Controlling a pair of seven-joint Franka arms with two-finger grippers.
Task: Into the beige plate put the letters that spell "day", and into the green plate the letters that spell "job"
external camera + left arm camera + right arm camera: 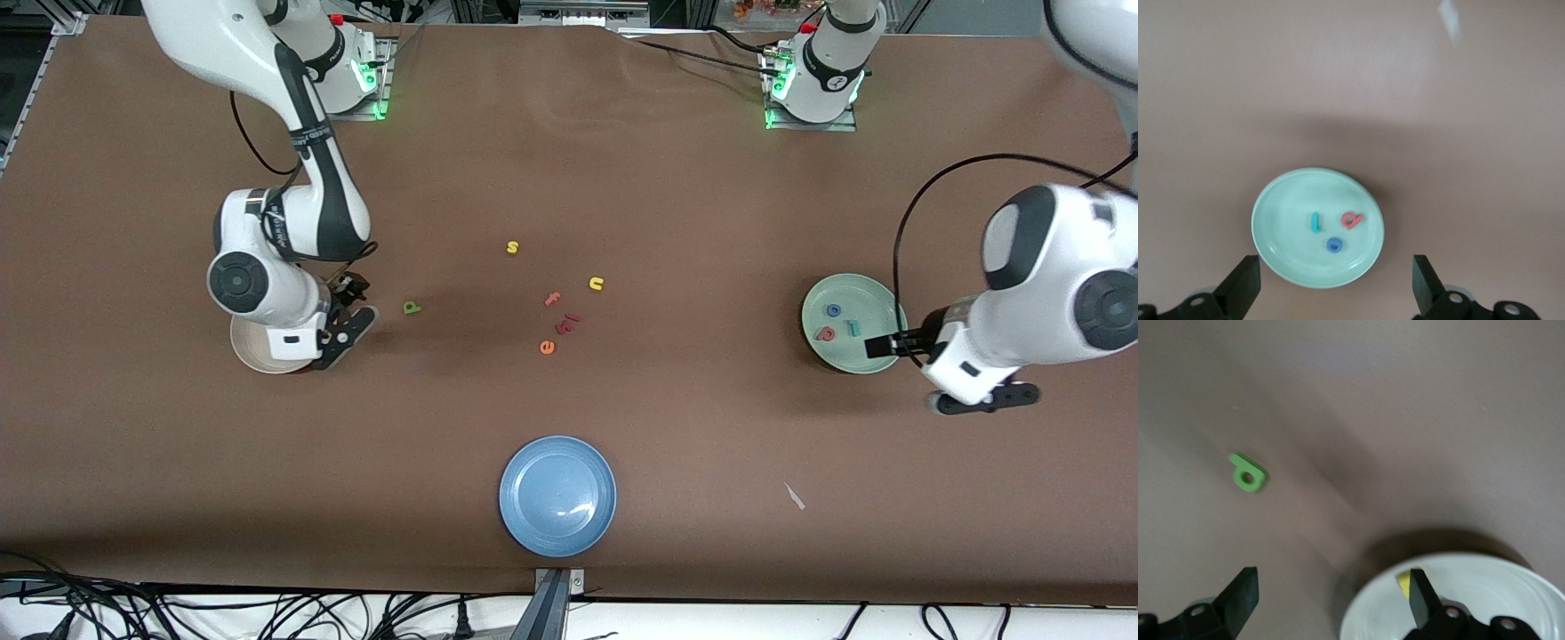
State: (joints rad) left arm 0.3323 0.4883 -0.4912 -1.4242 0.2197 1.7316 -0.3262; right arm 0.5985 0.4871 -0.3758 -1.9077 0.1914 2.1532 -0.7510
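The green plate lies toward the left arm's end of the table and holds a blue "o", a teal "j" and a pinkish-red "b". My left gripper hangs open over the plate's edge; its wrist view shows the plate with the "j", "b" and "o". The beige plate is mostly hidden under the right arm. My right gripper stands open over its rim, beside a yellow letter in it. The green "p" lies on the table nearby.
Loose letters lie mid-table: a yellow "s", a yellow "u", a pink "f", a red piece and an orange "e". A blue plate sits near the front camera, with a white scrap beside it.
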